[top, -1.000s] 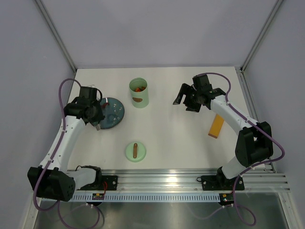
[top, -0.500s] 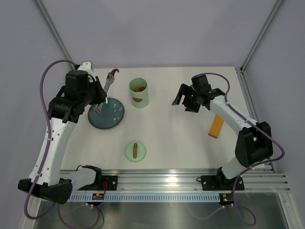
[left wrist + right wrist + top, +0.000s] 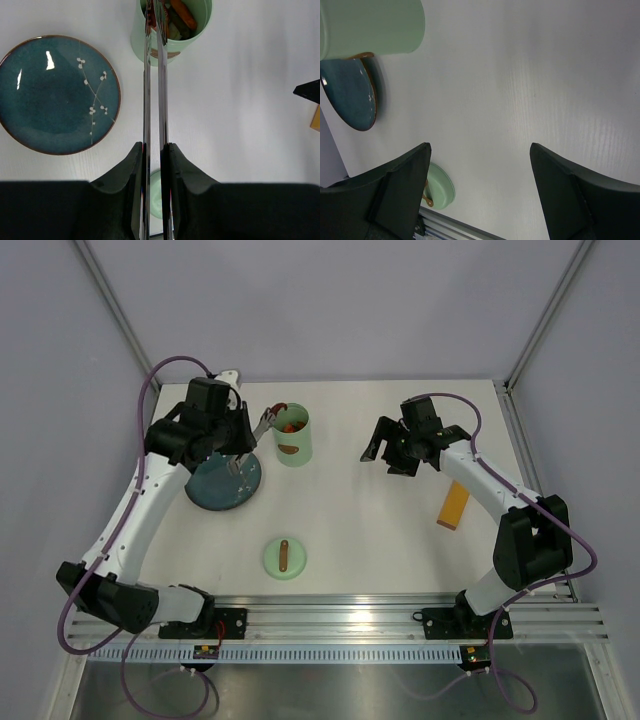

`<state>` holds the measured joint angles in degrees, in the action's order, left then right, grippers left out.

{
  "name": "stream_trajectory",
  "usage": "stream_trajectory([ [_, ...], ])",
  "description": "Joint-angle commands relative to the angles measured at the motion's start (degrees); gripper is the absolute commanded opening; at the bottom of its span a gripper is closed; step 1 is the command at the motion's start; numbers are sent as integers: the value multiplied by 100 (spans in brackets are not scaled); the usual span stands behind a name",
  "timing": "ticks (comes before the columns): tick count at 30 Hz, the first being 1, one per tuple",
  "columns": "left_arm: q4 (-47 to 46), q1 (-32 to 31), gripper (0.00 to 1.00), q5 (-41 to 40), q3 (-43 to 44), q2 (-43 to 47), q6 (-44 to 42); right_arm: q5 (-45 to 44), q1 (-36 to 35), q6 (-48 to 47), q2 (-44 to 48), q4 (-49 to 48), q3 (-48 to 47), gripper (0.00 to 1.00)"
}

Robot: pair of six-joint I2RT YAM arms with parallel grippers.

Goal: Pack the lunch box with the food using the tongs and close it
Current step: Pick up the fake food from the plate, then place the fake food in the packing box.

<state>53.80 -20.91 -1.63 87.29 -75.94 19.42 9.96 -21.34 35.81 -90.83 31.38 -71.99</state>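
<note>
My left gripper (image 3: 153,147) is shut on the silver tongs (image 3: 146,90), which run straight ahead. Their tips reach the open top of the mint-green lunch box (image 3: 172,42). A red piece (image 3: 279,408) is pinched at the tips (image 3: 151,17). Orange and dark food (image 3: 183,14) lies inside the box. From above, the left gripper (image 3: 240,440) hovers between the plate and the lunch box (image 3: 292,445). The green lid (image 3: 284,557) with its brown handle lies flat near the front. My right gripper (image 3: 393,453) hangs open and empty to the right of the box.
An empty dark blue plate (image 3: 222,483) sits left of the box, also in the left wrist view (image 3: 57,95). An orange-yellow strip (image 3: 454,504) lies at the right. The right wrist view catches the box (image 3: 370,27), plate (image 3: 347,95) and lid (image 3: 440,187).
My left arm has lifted off the plate and swung right, carrying the tongs with the red piece to the lunch box's opening. The right arm has stayed put.
</note>
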Motion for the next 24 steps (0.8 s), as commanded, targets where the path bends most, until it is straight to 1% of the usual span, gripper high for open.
stream_trajectory([
  [1, -405, -63, 0, 128, 307, -113, 18, -117, -72, 13, 109, -9, -219, 88],
  [6, -563, -63, 1, 206, 272, -210, 36, -134, -89, 22, 109, -9, -246, 88],
  [11, -634, -98, 5, 330, 237, -360, 106, -178, -89, -4, 127, 44, -263, 88],
  [15, -678, -133, 14, 347, 192, -421, 123, -204, -98, -13, 144, 79, -255, 88],
  [16, -669, -142, 20, 339, 201, -430, 115, -196, -98, -22, 162, 79, -255, 88],
  [18, -687, -151, 25, 330, 210, -413, 123, -204, -98, -22, 162, 71, -246, 88],
  [19, -678, -159, 33, 312, 219, -413, 115, -205, -98, -22, 162, 70, -237, 88],
  [20, -661, -159, 36, 304, 262, -413, 115, -196, -107, -22, 162, 70, -228, 88],
  [22, -634, -168, 39, 295, 298, -421, 97, -196, -107, -22, 153, 62, -237, 88],
  [24, -608, -186, 40, 303, 359, -439, 88, -196, -98, -22, 144, 70, -228, 88],
])
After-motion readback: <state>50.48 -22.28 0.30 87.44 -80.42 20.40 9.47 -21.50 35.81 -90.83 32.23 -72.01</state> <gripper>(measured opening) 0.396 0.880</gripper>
